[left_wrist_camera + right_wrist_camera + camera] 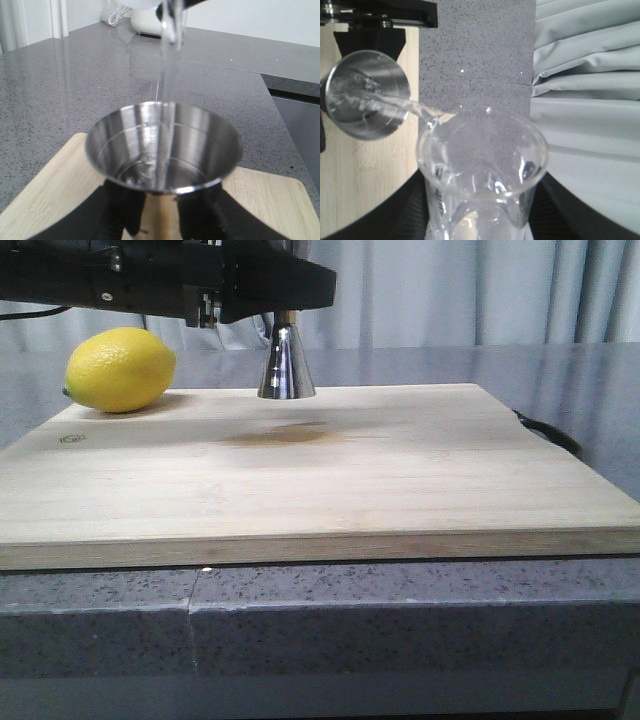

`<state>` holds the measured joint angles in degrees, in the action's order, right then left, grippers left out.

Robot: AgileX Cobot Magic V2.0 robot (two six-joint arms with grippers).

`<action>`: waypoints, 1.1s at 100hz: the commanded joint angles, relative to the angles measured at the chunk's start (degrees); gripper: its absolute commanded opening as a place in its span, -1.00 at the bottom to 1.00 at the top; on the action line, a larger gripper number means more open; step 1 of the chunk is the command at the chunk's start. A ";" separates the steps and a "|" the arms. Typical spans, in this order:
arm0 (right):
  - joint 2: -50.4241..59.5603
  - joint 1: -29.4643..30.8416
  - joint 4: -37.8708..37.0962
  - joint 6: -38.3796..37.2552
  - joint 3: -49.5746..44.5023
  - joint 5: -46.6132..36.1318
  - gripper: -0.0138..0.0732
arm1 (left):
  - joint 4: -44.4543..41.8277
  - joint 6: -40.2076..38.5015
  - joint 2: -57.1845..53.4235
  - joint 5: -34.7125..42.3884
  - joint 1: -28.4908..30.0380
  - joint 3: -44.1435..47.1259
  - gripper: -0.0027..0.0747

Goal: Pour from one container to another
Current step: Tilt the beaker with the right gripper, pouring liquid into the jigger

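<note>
Lemon [120,369] left of jigger [287,365] on board [320,470].

lemon [120,369] on wooden cutting board [320,475], grey speckled counter [400,615], pale curtains [480,290]

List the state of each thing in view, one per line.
Glass beaker: tilted, pouring, held in the right gripper.
Stream of clear liquid: running from the beaker's lip into the jigger.
Steel jigger: upright above the board, held by the left gripper, partly filled.
Lemon: whole, resting on the board's far left corner.
Cutting board: flat on the counter, with a faint stain.
</note>
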<state>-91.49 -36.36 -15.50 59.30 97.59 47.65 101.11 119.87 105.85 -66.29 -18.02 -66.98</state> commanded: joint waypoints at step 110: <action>2.28 -0.12 -3.66 5.74 2.13 -6.08 -0.01 | 5.69 -0.34 -3.13 -5.01 -0.51 -1.72 -0.36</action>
<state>-91.49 -36.36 -17.62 63.92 97.59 45.69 101.11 119.87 105.85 -66.29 -18.02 -66.98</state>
